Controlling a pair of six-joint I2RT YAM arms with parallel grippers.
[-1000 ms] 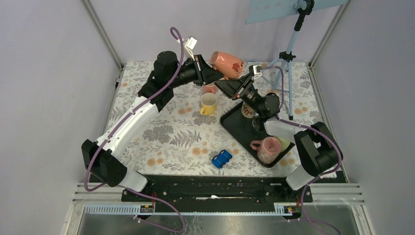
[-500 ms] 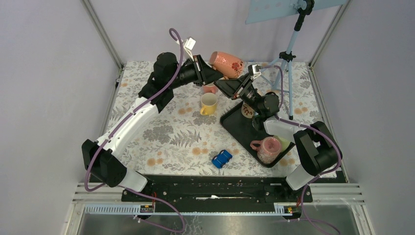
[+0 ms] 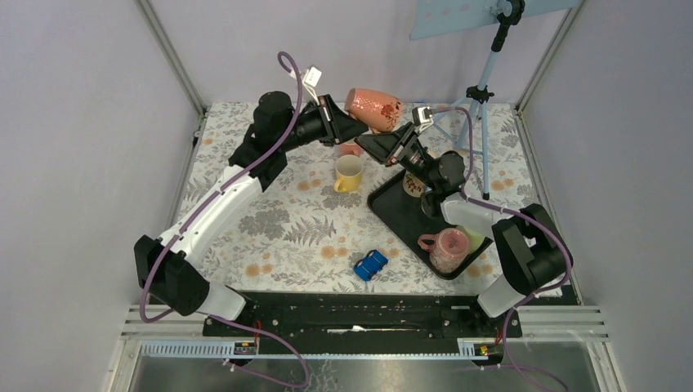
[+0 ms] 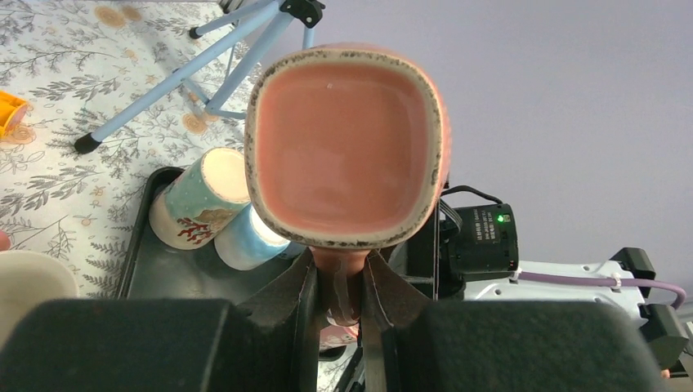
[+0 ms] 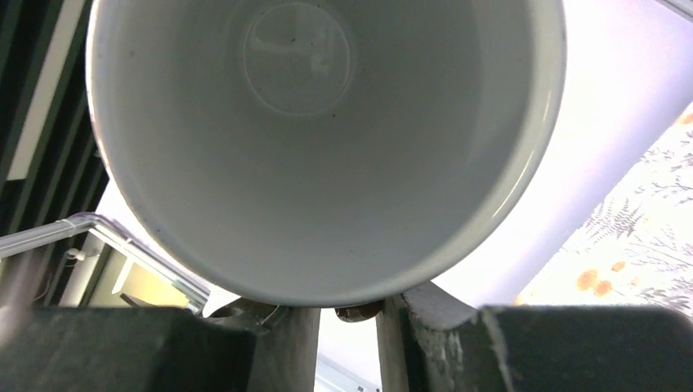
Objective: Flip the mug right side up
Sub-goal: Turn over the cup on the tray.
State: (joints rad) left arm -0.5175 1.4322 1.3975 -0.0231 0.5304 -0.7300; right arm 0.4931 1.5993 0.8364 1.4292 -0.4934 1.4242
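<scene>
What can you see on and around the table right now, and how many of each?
salmon mug: one, salmon pink, held in the air by its handle
inside of the salmon mug: white
yellow mug: one, yellow, upright on the tablecloth
tray: one, black, right side of the table
mugs in the tray: at least three; pink mug, teal patterned mug, pale blue mug
toy car: one, blue, near edge of the tablecloth
tripod: one, light blue, far right corner
tablecloth: one, floral
left gripper: shut on the salmon mug's handle
right gripper: shut under the salmon mug
</scene>
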